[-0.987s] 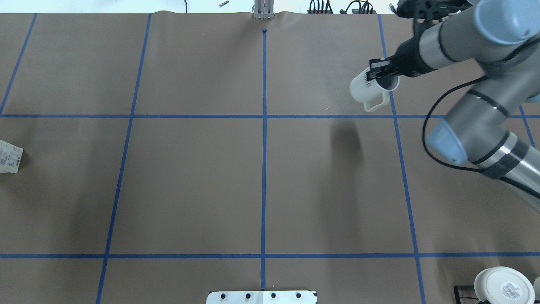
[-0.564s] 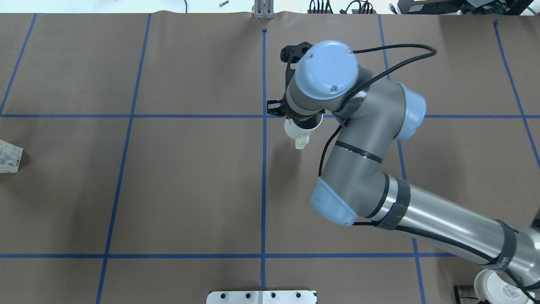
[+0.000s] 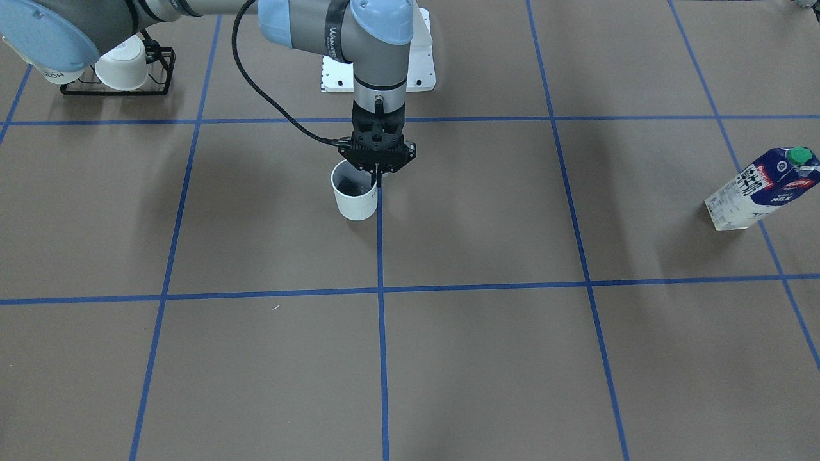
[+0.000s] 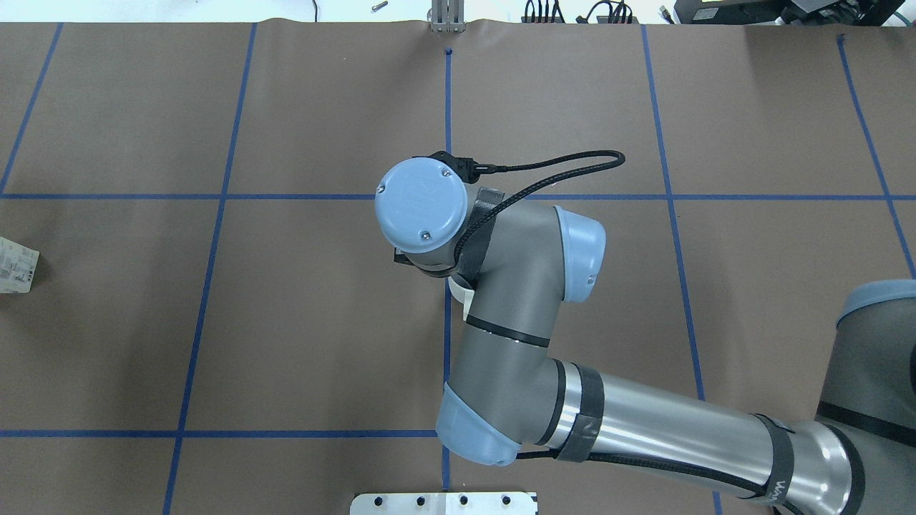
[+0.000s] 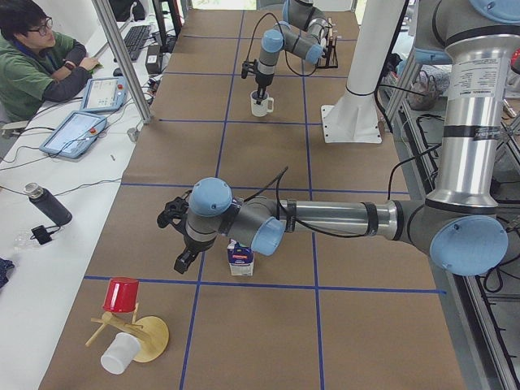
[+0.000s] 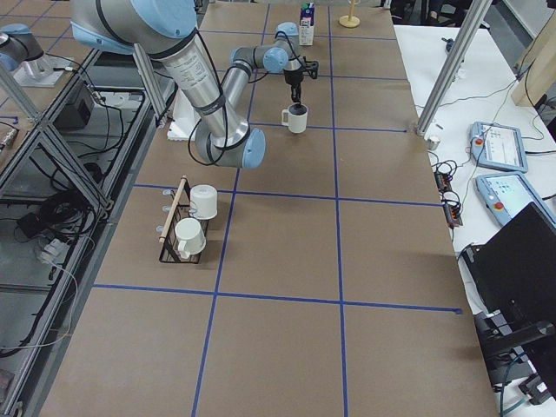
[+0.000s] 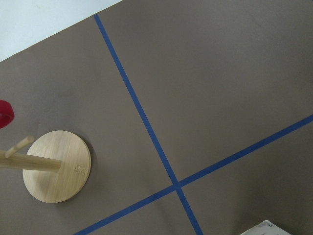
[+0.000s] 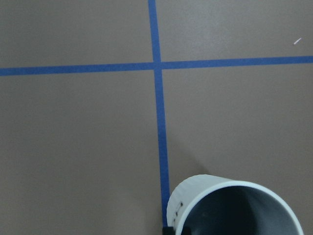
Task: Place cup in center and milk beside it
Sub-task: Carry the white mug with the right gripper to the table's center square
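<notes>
The cup (image 3: 352, 195), white with a dark inside, stands upright just beside the middle blue line; whether it touches the table is unclear. My right gripper (image 3: 377, 179) points straight down, shut on the cup's rim. From overhead the wrist hides the cup except its handle (image 4: 463, 297). The right wrist view shows the cup (image 8: 234, 205) at the bottom. The milk (image 3: 762, 189), a blue-and-white carton with a green cap, stands far off on my left side. My left gripper (image 5: 183, 258) hovers just beside the milk (image 5: 241, 262); I cannot tell whether it is open.
A black rack with white cups (image 3: 118, 70) stands near my right base. A wooden mug tree (image 5: 130, 325) with a red cup stands at the table's left end; its base (image 7: 56, 166) shows in the left wrist view. An operator (image 5: 41, 57) sits alongside.
My right arm has carried the cup from the far right of the table to the middle blue line, nearer my base, and lowered it there.
</notes>
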